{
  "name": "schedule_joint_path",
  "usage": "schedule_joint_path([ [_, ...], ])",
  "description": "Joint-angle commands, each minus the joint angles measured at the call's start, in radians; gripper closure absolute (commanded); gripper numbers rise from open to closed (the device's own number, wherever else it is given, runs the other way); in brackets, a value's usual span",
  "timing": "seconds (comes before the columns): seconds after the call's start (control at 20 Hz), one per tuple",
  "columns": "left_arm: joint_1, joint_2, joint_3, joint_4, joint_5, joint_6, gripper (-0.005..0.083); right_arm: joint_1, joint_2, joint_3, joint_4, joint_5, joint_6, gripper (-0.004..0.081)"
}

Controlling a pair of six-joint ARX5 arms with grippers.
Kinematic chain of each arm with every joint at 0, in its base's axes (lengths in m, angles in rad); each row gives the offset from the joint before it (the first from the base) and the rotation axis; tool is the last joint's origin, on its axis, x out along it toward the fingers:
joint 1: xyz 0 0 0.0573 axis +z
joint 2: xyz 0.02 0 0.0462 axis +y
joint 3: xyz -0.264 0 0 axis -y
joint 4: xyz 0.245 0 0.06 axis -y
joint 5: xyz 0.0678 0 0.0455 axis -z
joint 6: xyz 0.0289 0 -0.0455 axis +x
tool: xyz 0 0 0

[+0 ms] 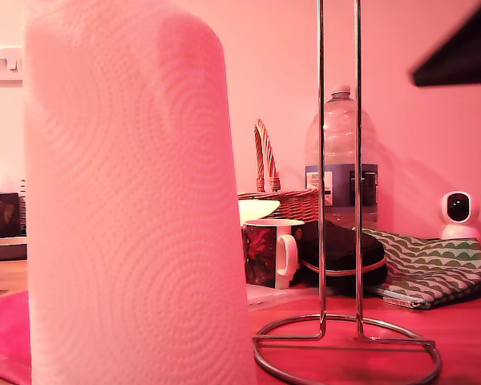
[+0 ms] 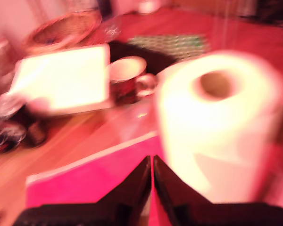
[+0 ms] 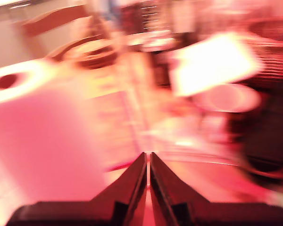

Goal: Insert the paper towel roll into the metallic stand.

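Observation:
The paper towel roll (image 1: 136, 208) stands upright on the table, filling the exterior view's left half, white with embossed circles. To its right in that view stands the metallic stand (image 1: 339, 241), a ring base with two thin chrome rods rising out of frame. The stand is bare and apart from the roll. In the blurred first wrist view my first gripper (image 2: 152, 161) is shut, with the roll (image 2: 217, 136) just beyond its tips and its core hole showing. My second gripper (image 3: 147, 157) is shut too, and the roll (image 3: 42, 136) stands off to one side.
Behind the stand are a patterned mug (image 1: 268, 253), a wicker basket (image 1: 284, 200), a water bottle (image 1: 341, 160), a black case (image 1: 341, 253), a green-patterned pouch (image 1: 429, 269) and a small white camera (image 1: 458, 212). A pink mat (image 2: 94, 179) lies under the roll. A dark arm part (image 1: 465, 52) crosses the exterior view's upper right.

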Motion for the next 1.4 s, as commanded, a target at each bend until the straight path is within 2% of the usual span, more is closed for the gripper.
schedule_joint_path([
  [0.0, -0.003, 0.048, 0.068, -0.063, 0.062, 0.068, 0.0795, 0.063, 0.009, -0.009, 0.008, -0.006, 0.0, 0.078],
  [0.15, -0.02, 0.159, 0.187, -0.19, 0.165, 0.163, 0.0795, 0.152, 0.034, -0.009, 0.012, 0.007, 0.0, 0.078],
  [0.3, -0.058, 0.27, 0.286, -0.266, 0.172, 0.198, 0.0794, 0.176, 0.061, -0.009, 0.011, 0.033, -0.001, 0.078],
  [0.4, -0.09, 0.329, 0.348, -0.286, 0.172, 0.208, 0.076, 0.176, 0.072, -0.009, 0.012, 0.038, -0.001, 0.078],
  [0.45, -0.108, 0.361, 0.376, -0.294, 0.172, 0.217, 0.0693, 0.176, 0.074, -0.009, 0.012, 0.039, -0.001, 0.078],
  [0.55, -0.148, 0.419, 0.423, -0.317, 0.168, 0.221, 0.0466, 0.176, 0.074, -0.009, 0.016, 0.057, -0.007, 0.078],
  [0.6, -0.17, 0.445, 0.438, -0.332, 0.155, 0.221, 0.0392, 0.176, 0.074, -0.009, 0.021, 0.063, -0.008, 0.078],
  [0.7, -0.226, 0.484, 0.448, -0.358, 0.108, 0.23, 0.0341, 0.175, 0.074, -0.009, 0.031, 0.082, -0.008, 0.078],
  [0.95, -0.407, 0.541, 0.448, -0.349, -0.08, 0.282, 0.0333, 0.175, 0.074, -0.009, 0.034, 0.084, -0.008, 0.078],
  [1.05, -0.463, 0.567, 0.448, -0.337, -0.121, 0.284, 0.0277, 0.175, 0.074, -0.009, 0.034, 0.084, -0.008, 0.078],
  [1.2, -0.515, 0.621, 0.448, -0.32, -0.186, 0.284, 0.0206, 0.175, 0.074, -0.009, 0.034, 0.084, -0.008, 0.078],
  [1.35, -0.54, 0.677, 0.448, -0.282, -0.204, 0.308, 0.0202, 0.175, 0.074, -0.009, 0.034, 0.084, -0.008, 0.078],
])
